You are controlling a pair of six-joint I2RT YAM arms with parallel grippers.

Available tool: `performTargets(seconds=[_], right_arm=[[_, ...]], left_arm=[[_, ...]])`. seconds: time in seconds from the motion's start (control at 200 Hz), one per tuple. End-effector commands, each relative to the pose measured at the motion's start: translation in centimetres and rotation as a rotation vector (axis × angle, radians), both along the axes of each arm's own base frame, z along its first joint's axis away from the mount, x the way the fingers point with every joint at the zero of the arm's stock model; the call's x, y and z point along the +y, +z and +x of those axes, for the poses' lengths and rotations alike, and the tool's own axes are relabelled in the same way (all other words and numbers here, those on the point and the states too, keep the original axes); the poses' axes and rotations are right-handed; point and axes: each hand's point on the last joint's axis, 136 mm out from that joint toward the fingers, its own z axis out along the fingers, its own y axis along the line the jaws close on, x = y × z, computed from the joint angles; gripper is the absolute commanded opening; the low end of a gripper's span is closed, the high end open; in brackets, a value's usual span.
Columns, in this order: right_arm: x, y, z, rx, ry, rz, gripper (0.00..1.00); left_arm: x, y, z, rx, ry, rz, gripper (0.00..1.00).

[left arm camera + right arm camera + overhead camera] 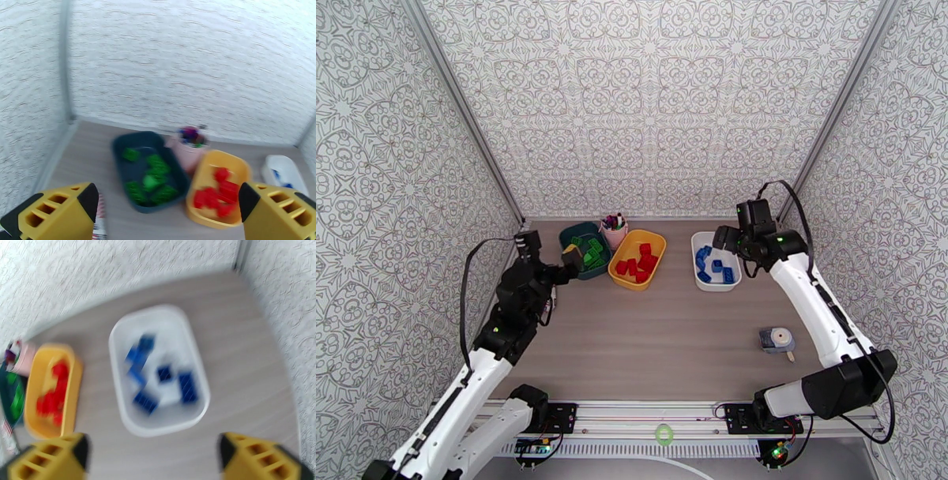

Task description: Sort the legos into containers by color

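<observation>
Base rail (663, 430), broad tabletop (656, 331), far-side trays (630, 241)

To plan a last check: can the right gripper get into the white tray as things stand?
Probably yes. The right gripper hangs open above the white tray, with nothing between them; blue legos lie inside.

Table (656, 331) with teal tray (572, 231), yellow tray (633, 240), white tray (705, 239), pink cup (615, 236)
</observation>
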Motion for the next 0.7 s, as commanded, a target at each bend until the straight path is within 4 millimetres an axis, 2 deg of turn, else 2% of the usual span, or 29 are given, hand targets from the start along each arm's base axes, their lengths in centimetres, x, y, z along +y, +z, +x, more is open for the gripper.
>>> performTargets(seconds=[0.0,0.09,0.165,0.245,0.315,0.45,0.53,0.695], right_arm=[[-2.7,0.0,2.4,-0.096,-0.068,-0.161,0.99],[-4.2,-1.0,3.9,-0.157,-0.105,-0.195,0.99],[-5.4,-2.3,4.4,-0.243,-0.124,-0.207,0.99],[-6.3,-4.3,4.1,-0.311,-0.134,-0.231,0.97],[-7.0,-6.1,3.7,-0.303,-0.128,-0.256,0.97],[-7.6,-10.2,3.5,-0.22,-0.087,-0.308,0.96],[-7.9,-11.8,3.3,-0.226,-0.093,-0.316,0.97],[-8.7,-14.2,3.3,-0.181,-0.099,-0.353,0.99]], left_arm=[[3.9,-1.3,1.1,0.039,0.169,0.041,0.99],[6.0,-5.0,1.6,0.118,0.249,0.076,0.99],[8.2,-8.6,1.3,0.179,0.323,0.07,0.99],[10.5,-12.0,0.6,0.23,0.41,0.067,0.99],[11.7,-14.4,0.2,0.264,0.449,0.1,0.99],[13.2,-17.6,0.0,0.322,0.5,0.173,0.99],[13.7,-19.0,0.1,0.34,0.509,0.18,0.99],[13.2,-20.0,1.9,0.331,0.459,0.21,0.99]])
